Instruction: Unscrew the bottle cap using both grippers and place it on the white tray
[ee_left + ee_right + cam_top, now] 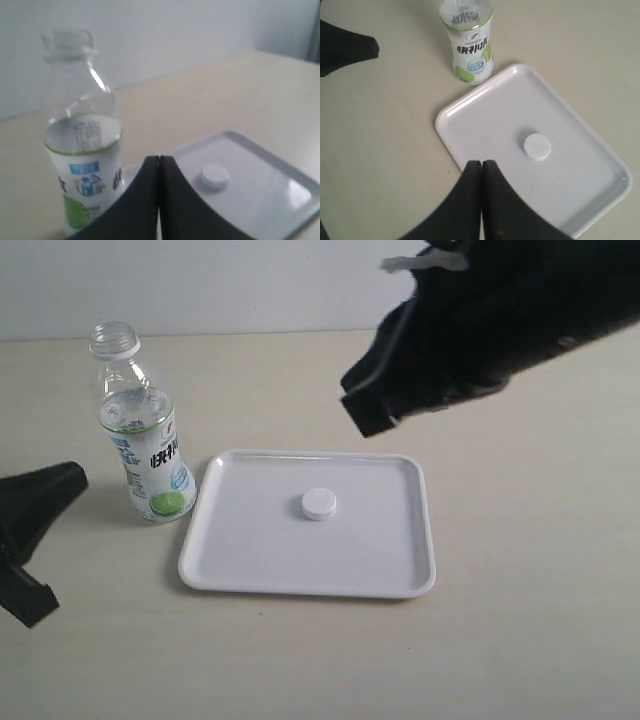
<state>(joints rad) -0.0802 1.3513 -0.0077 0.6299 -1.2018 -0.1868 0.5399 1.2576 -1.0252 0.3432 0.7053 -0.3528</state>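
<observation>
Left tool [159,167], white tray [260,550] holding bottle cap [319,504] (centred), open bottle [147,455]

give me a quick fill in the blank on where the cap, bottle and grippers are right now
1. The cap lies on the white ____.
2. The bottle stands ____ beside the tray, uncapped.
3. The left gripper and right gripper are both ____, holding nothing.

Missing words: tray; upright; shut.

A pale beige tabletop [520,620] meets a plain whitish wall [250,280].
</observation>
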